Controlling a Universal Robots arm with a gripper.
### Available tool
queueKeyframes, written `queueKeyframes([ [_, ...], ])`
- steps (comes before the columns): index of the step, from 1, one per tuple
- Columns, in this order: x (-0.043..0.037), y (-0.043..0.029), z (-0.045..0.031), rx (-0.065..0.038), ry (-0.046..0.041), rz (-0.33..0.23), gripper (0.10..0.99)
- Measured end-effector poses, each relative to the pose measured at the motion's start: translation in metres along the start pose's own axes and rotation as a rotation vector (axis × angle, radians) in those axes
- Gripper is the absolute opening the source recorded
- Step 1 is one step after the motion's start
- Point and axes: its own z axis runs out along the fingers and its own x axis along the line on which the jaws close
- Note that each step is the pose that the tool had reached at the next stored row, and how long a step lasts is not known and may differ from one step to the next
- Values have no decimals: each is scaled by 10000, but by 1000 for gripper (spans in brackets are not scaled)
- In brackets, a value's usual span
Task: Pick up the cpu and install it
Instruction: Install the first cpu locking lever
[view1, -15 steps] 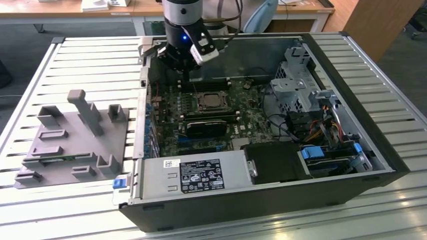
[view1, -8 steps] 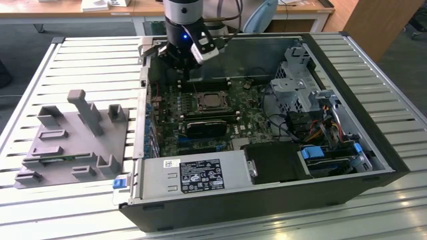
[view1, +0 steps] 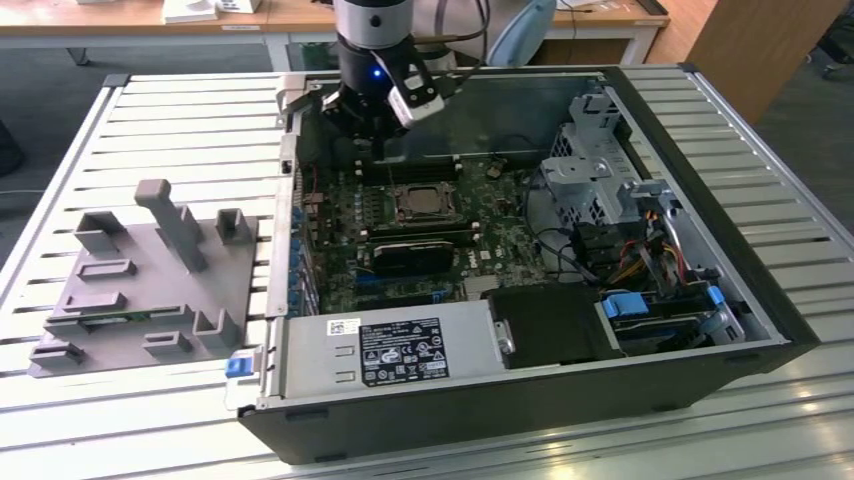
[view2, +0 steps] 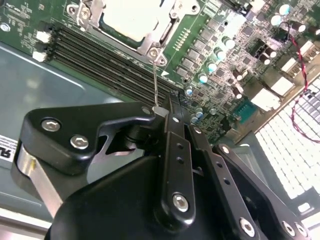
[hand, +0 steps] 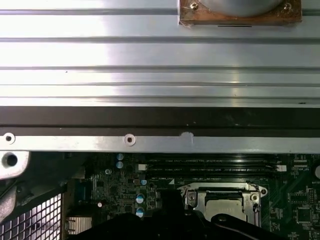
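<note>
The cpu (view1: 424, 203) lies flat in its socket on the motherboard, with the metal frame down around its silvery top. It also shows in both wrist views as cpu (view2: 131, 16) and cpu (hand: 223, 201). My gripper (view1: 376, 150) hangs inside the open computer case, just behind the socket towards the case's back wall. Its black fingers stand shut together at the gripper (view2: 163, 112). A thin wire socket lever (view2: 156, 82) runs from the socket's corner to the fingertips and touches them. The tips do not clamp the lever.
The grey plastic tray (view1: 147, 290) with upright posts sits on the slatted table at the exterior view's left. Inside the case (view1: 747, 250), memory slots (view2: 105, 57) lie between socket and gripper. A drive cage (view1: 594, 160), cables and the power supply (view1: 387, 350) crowd the rest.
</note>
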Motion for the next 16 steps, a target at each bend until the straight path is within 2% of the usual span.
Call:
queueKeyframes([
  [13, -268, 9, 7, 1, 1, 1, 106],
  [16, -307, 9, 11, -19, 2, 0, 106],
])
